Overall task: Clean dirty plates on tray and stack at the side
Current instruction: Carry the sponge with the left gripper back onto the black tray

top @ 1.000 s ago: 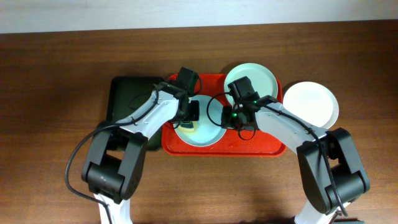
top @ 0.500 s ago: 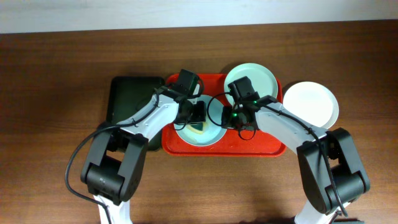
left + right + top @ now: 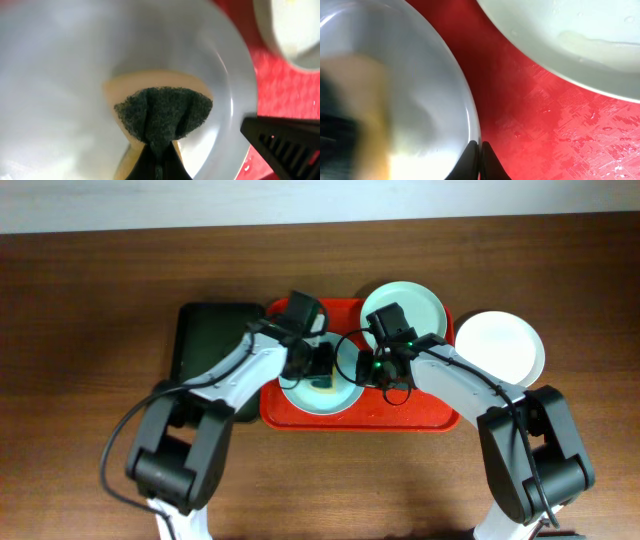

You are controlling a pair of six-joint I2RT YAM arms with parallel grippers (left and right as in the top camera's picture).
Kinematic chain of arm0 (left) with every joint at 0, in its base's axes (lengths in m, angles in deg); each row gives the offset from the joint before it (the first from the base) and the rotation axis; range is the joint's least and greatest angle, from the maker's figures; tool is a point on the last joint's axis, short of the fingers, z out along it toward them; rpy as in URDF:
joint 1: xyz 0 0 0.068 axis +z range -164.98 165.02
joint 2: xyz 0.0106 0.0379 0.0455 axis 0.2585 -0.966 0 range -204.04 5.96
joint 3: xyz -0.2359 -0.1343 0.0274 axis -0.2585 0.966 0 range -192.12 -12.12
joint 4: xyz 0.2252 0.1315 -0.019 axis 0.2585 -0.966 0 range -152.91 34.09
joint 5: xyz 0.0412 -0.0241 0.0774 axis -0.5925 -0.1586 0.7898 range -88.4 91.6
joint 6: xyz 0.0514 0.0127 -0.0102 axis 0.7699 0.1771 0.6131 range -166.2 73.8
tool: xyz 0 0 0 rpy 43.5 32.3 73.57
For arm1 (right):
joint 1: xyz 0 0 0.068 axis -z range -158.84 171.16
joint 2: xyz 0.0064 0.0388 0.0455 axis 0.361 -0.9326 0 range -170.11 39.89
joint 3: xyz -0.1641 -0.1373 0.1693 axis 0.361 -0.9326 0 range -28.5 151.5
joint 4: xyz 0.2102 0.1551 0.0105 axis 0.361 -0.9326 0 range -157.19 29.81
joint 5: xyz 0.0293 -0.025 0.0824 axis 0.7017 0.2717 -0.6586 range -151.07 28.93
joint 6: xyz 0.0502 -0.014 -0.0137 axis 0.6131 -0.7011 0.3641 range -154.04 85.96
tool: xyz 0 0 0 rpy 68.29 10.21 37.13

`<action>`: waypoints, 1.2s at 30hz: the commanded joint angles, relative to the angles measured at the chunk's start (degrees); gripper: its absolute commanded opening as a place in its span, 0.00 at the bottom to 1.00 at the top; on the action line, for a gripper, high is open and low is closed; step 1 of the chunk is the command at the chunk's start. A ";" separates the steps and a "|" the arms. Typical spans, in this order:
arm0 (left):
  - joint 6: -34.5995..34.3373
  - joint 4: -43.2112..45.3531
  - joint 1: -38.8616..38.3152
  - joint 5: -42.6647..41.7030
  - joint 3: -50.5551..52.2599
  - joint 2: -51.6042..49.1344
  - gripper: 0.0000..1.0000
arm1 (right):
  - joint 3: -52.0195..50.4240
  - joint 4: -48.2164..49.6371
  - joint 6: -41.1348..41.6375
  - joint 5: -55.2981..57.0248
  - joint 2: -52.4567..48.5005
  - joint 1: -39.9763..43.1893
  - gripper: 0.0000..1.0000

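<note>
Left gripper [image 3: 157, 150] clamps sponge [image 3: 165, 112] on centre plate [image 3: 342, 395]; right gripper [image 3: 480, 150] pinches its rim. White plate [image 3: 500, 348], right of frame, seemingly done; two left on tray [image 3: 400, 420].

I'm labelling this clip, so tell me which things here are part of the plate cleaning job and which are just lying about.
In the job:
red tray
front plate, rim pinched by right tool
sponge, held in left tool
back plate, on the red tray
white plate, beside the red tray

Lying about:
dark green tray, left of the red tray
</note>
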 commanded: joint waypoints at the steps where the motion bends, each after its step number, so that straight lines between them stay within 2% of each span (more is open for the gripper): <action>1: 0.37 -0.37 3.96 8.76 -0.22 8.85 0.00 | -0.37 -0.07 -0.35 -0.31 -0.74 -0.37 0.04; 9: 4.74 -5.22 14.56 11.21 -0.22 13.16 0.00 | -0.37 -0.07 -0.35 -0.28 -0.74 -0.37 0.04; 13: 10.25 -8.55 20.72 11.37 -0.20 13.14 0.00 | -0.37 -0.04 -0.35 -0.24 -0.74 -0.37 0.04; 18: 10.71 -10.43 25.38 17.66 1.86 13.07 0.00 | -0.37 -0.04 -0.35 0.81 -0.74 -0.37 0.04; 28: 10.71 1.38 25.64 20.31 12.76 13.03 0.00 | -0.37 -0.42 -0.35 1.05 -0.74 -0.37 0.05; 36: 10.73 1.16 25.59 15.61 14.05 12.92 0.00 | -0.37 -0.46 -0.35 1.22 -0.74 -0.37 0.05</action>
